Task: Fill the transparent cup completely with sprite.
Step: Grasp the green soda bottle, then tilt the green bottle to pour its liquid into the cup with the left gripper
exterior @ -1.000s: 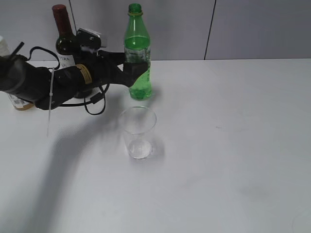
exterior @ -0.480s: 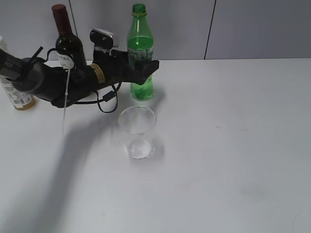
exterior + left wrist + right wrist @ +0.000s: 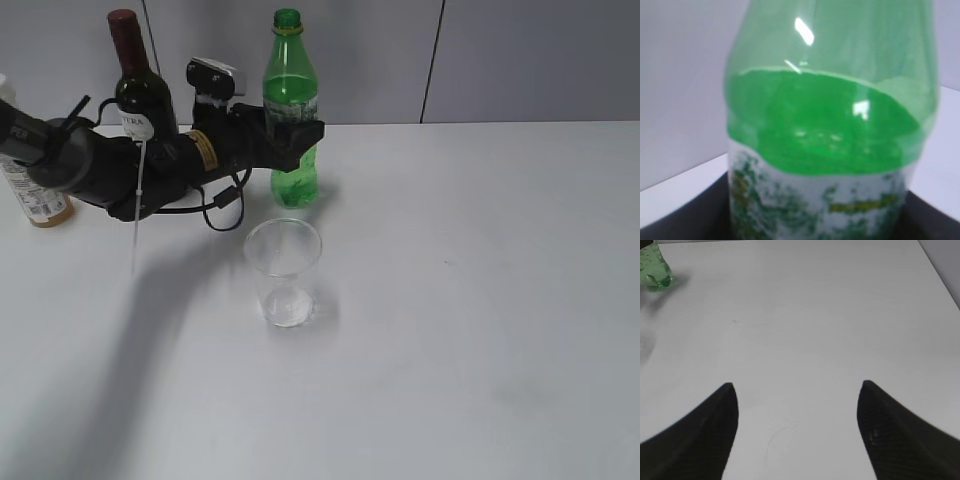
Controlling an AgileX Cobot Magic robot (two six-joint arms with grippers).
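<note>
The sprite point(image 3: 289, 100), a green bottle with its green cap on, stands upright at the back of the white table. My left gripper point(image 3: 291, 135) is shut on its label band; in the left wrist view the sprite point(image 3: 825, 115) fills the frame, with the gripper point(image 3: 815, 222) at either side of the label. The transparent cup point(image 3: 283, 270) stands upright and looks empty, in front of the bottle and apart from it. My right gripper point(image 3: 797, 390) is open and empty over bare table; it does not show in the exterior view. The bottle's base shows far left point(image 3: 655, 272).
A dark wine bottle point(image 3: 135, 80) stands behind my left arm. An amber juice bottle point(image 3: 30, 195) stands at the left edge. A grey wall runs behind the table point(image 3: 480, 300).
My left arm and the sprite have shifted a little to the right over the last second. In the last half second they barely moved. The cup has not moved.
</note>
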